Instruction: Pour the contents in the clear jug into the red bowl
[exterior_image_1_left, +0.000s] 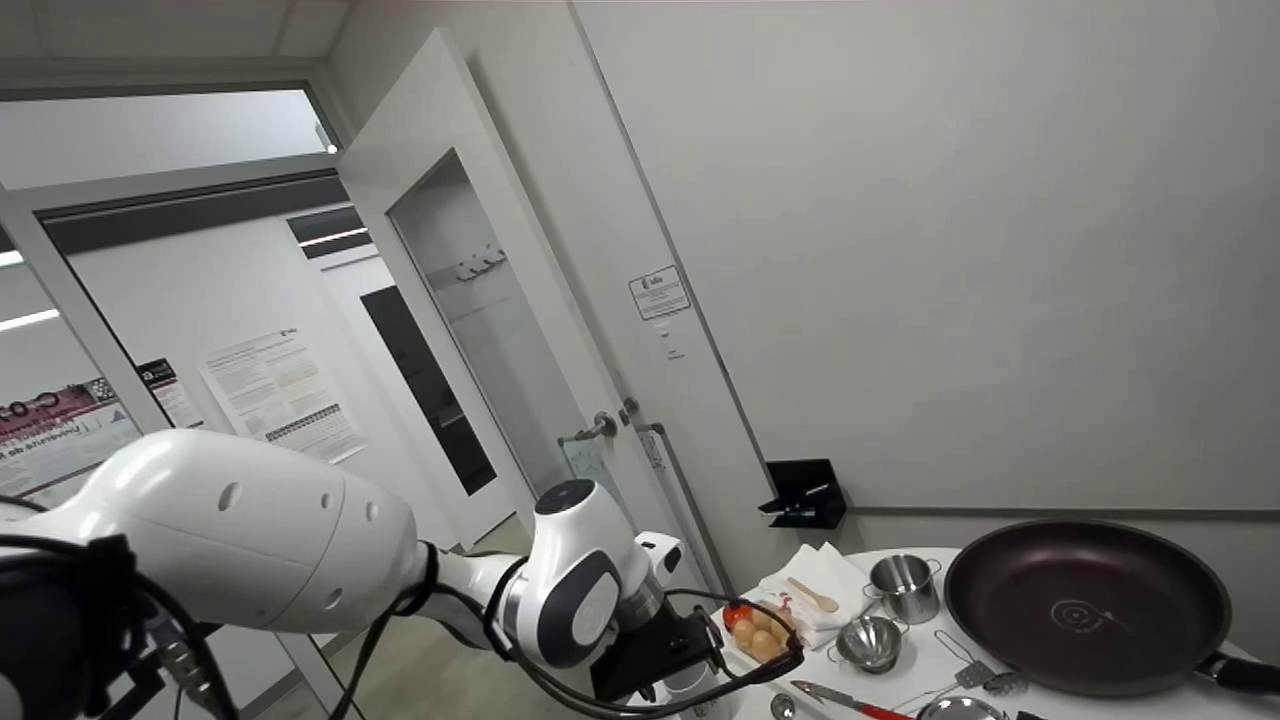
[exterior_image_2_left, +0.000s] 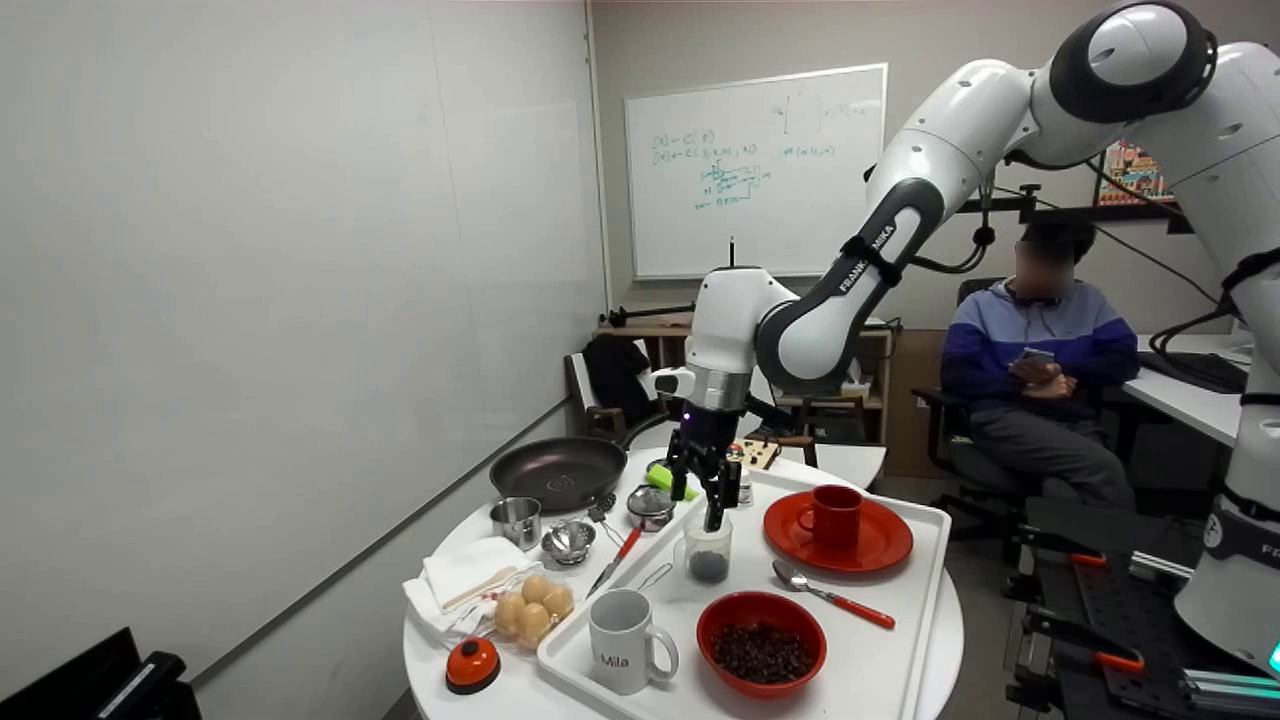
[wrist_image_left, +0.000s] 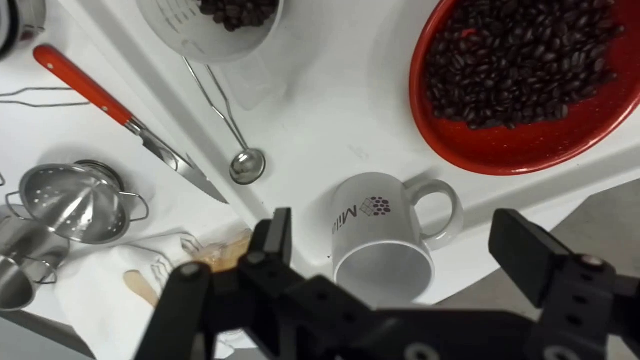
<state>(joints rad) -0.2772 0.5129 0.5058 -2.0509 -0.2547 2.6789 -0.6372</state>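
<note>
Plainly, the jug (wrist_image_left: 212, 42) stands outside the 2 parted jaws.

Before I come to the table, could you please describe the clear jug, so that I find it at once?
On the white table lies a white tray. The clear jug stands on it, behind the red bowl in an exterior view. Unlike the bowl and the grey mug, it is see-through, with dark beans inside.
</note>
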